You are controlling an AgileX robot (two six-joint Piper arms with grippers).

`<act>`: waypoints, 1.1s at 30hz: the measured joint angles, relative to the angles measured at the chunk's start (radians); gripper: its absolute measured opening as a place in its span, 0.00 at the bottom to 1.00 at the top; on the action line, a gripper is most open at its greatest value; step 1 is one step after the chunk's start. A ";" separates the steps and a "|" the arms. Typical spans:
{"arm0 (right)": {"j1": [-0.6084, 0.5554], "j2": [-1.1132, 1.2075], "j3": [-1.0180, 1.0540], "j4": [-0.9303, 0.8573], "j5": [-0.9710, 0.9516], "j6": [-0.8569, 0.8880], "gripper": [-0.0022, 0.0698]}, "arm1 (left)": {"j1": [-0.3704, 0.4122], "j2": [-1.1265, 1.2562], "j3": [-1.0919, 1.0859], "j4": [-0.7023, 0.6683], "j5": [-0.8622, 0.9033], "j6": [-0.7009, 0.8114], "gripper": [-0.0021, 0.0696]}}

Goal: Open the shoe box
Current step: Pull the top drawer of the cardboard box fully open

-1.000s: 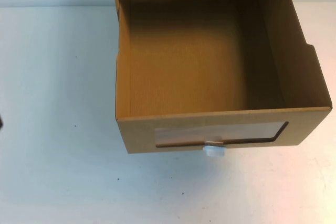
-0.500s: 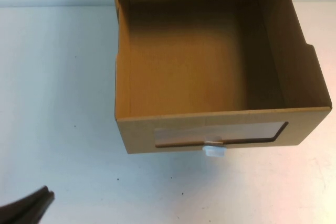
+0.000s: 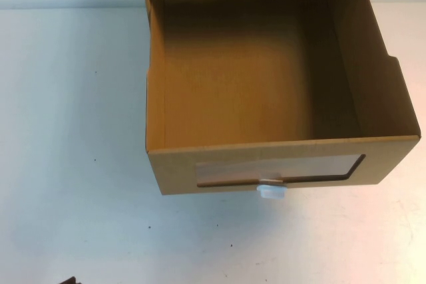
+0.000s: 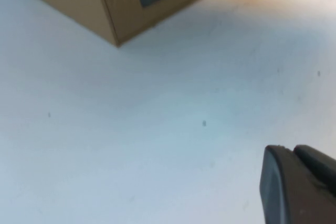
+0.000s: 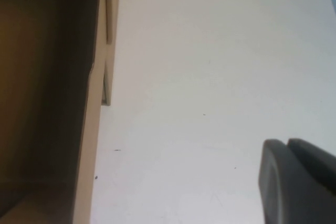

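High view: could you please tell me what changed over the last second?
The left arm swung from the table's left edge toward the near edge, nearly out of view; the left pincer, shut, hangs over the table. The right pincer, shut, hangs beside the shoe box, which stayed open and unmoved.

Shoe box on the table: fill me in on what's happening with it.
The shoe box stands open, its drawer slid out toward the robot and empty. Nothing is holding it: the left gripper hangs shut over bare table off the box's front left corner, and the right gripper, also shut, hangs over the table near the box's right side.
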 joint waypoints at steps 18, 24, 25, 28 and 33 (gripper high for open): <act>0.000 0.002 0.000 0.035 0.047 -0.002 0.01 | 0.000 0.000 0.000 0.000 0.035 0.000 0.02; 0.000 0.002 0.000 -0.018 0.075 -0.002 0.01 | 0.000 0.000 0.000 0.000 0.035 0.000 0.02; 0.000 0.002 0.000 -0.025 0.077 -0.002 0.01 | 0.000 0.000 0.000 0.000 0.035 0.000 0.02; -0.023 -0.012 0.034 -0.057 0.009 -0.002 0.01 | 0.000 0.000 0.000 0.000 0.035 0.000 0.02; -0.195 -0.167 0.291 -0.071 -0.336 -0.002 0.01 | 0.000 0.000 0.000 0.000 0.035 0.000 0.02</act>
